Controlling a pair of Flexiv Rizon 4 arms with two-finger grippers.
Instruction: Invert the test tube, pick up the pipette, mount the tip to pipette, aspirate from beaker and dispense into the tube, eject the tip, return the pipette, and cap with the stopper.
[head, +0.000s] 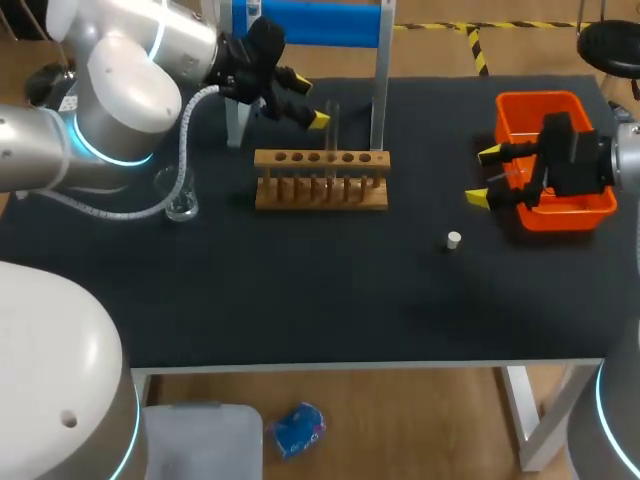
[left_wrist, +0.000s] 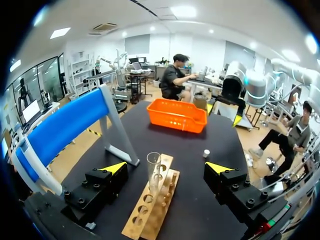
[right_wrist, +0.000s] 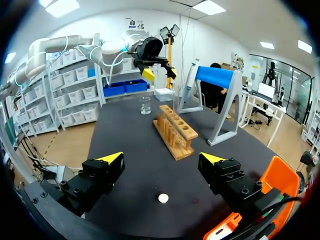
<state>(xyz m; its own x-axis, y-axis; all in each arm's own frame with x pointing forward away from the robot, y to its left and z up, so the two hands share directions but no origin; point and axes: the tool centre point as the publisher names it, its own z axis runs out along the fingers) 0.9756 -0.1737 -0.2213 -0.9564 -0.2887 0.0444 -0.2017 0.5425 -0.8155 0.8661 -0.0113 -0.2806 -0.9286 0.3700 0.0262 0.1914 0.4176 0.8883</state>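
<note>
The left pincer (left_wrist: 166, 167) is spread wide. Its yellow fingertips (left_wrist: 114, 167) stand a little short of the test tube (left_wrist: 153, 172) without touching it. The tube stands upright in a hole of the wooden rack (left_wrist: 150, 210), which sits at about 12 o'clock from the middle of the tabletop (head: 300, 300). The tube's upper end looks like an open rim, though I cannot be sure of that.

I take the step in hand to be the inverting of the tube, with the grasp not yet made. The glass seems slightly off centre ahead of the fingers, so the pincer should first be squared up on it, or one pad will push it askew in its hole. It should close on the bare glass above the rack's top rail, and softly, since the tube is slick and brittle. The lift should go straight up until the tube clears the hole, and only then should the wrist turn. The blue stand (head: 310, 20) just beyond the rack, towards 12 o'clock, leaves little room for a wide swing.

The right pincer (head: 487, 175) hangs spread at 3 o'clock, before the orange bin (head: 535, 100). The stopper (head: 454, 240) lies at 4 o'clock and the beaker (head: 182, 205) at 9 o'clock, both well apart from the rack. I cannot make out the pipette.
</note>
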